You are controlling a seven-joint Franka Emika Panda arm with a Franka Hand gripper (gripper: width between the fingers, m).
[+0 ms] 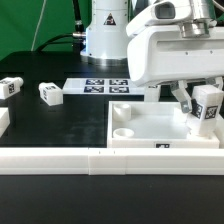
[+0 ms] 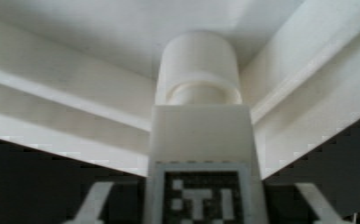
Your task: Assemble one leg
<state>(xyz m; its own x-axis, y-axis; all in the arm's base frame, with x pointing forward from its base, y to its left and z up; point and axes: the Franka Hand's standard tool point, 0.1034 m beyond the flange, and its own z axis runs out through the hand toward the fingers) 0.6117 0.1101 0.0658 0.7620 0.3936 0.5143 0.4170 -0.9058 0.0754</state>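
My gripper (image 1: 196,104) is shut on a leg (image 1: 207,102), a stubby white block with a black-and-white tag. It holds the leg slightly tilted over the near right corner of the large white panel (image 1: 150,138) on the exterior view's right. In the wrist view the leg (image 2: 203,130) fills the middle. Its rounded end points into the panel's inner corner (image 2: 106,40), and its tag is toward the camera. The gripper (image 2: 203,208) has white finger parts (image 2: 102,202) on either side of the leg. Whether the rounded end touches the panel is hidden.
Two more legs (image 1: 50,93) (image 1: 11,86) lie on the black table at the exterior view's left, with another white piece (image 1: 3,120) at the left edge. The marker board (image 1: 105,85) lies by the robot base. A long white bar (image 1: 60,160) runs along the front. The panel has round holes (image 1: 122,131).
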